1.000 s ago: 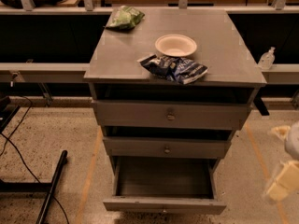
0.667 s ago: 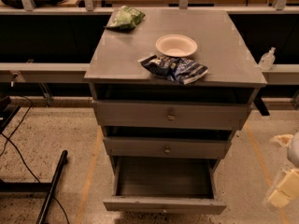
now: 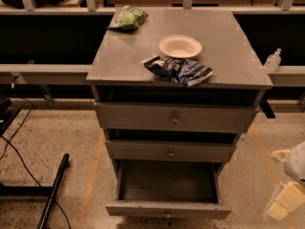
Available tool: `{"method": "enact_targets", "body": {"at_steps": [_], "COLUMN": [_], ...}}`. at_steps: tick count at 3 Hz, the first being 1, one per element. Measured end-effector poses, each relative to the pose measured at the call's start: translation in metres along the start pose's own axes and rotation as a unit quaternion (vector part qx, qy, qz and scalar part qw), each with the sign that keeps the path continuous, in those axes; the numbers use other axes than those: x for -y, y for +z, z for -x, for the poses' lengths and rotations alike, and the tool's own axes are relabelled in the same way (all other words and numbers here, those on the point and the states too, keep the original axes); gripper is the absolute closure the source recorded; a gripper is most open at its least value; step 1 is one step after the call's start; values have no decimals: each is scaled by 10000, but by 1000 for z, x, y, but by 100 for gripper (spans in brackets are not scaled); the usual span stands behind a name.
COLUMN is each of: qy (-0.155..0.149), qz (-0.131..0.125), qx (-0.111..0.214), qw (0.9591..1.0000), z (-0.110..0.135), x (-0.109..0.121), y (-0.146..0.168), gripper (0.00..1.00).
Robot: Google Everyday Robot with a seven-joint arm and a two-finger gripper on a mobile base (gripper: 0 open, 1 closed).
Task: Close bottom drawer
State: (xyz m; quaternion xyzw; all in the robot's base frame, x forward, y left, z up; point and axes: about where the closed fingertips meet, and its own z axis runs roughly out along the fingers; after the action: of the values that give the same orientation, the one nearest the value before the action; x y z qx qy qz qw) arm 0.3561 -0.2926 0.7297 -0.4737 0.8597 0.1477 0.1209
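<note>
Bottom drawer (image 3: 167,209) pulled out, claw (image 3: 285,202) off to its right, apart, fully open

Speckled terrazzo floor (image 3: 52,142) with orange tape lines (image 3: 93,173), long grey bench (image 3: 47,73) behind.

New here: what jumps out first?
The bottom drawer of the grey cabinet stands pulled far out, its inside empty. On the cabinet's top sit a white bowl, a blue snack bag just in front of it and a green bag at the back left. The robot's pale claw hangs at the lower right edge, apart from the drawer.
</note>
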Motion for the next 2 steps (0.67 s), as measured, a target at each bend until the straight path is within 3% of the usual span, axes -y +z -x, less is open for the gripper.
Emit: {"method": "enact_targets", "body": {"at_steps": [1,2], "qy": [202,149], "qz": [545,1019], "qx": [177,239], "qw": [9982,9944], "z": [-45,-77], "x": [-1,-8], "y": [88,176], "gripper": [0,0]}}
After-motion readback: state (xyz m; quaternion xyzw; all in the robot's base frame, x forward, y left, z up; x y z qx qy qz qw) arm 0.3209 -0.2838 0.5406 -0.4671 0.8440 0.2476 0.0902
